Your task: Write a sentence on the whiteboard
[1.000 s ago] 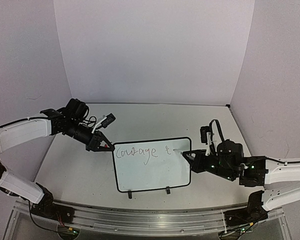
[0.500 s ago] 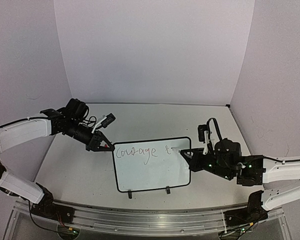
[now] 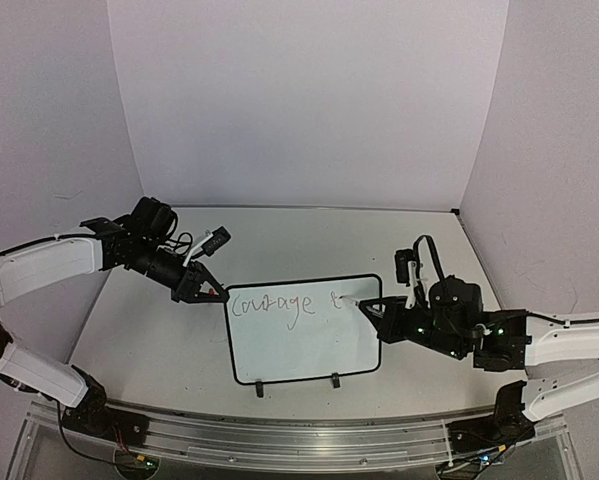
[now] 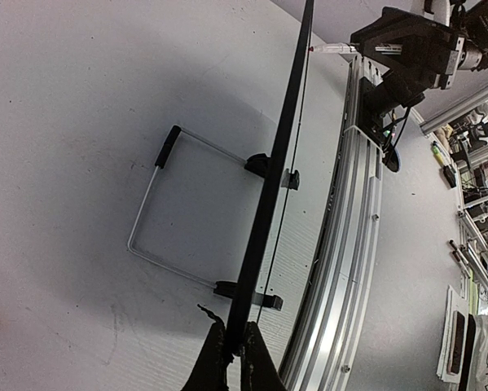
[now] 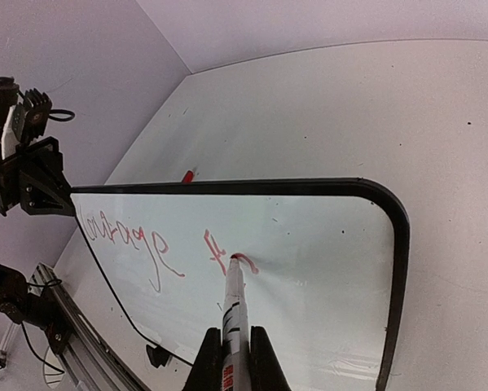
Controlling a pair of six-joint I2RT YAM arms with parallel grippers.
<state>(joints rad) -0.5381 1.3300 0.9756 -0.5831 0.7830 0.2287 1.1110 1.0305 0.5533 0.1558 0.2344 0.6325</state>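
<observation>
Where the whiteboard stands propped on a wire stand on the table, a red cap lies just behind its far edge and an aluminium rail runs along the near side. The left gripper reaches in low from the left, jaws clamped on the board's left edge, while the right gripper is closed tight on a marker — its tip touches the board just after the sentence (red cursive, "Courage t")

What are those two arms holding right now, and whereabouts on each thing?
The right end effector grips a marker by its barrel, tip on the whiteboard. The left end effector pinches the whiteboard's black edge near a corner.
</observation>
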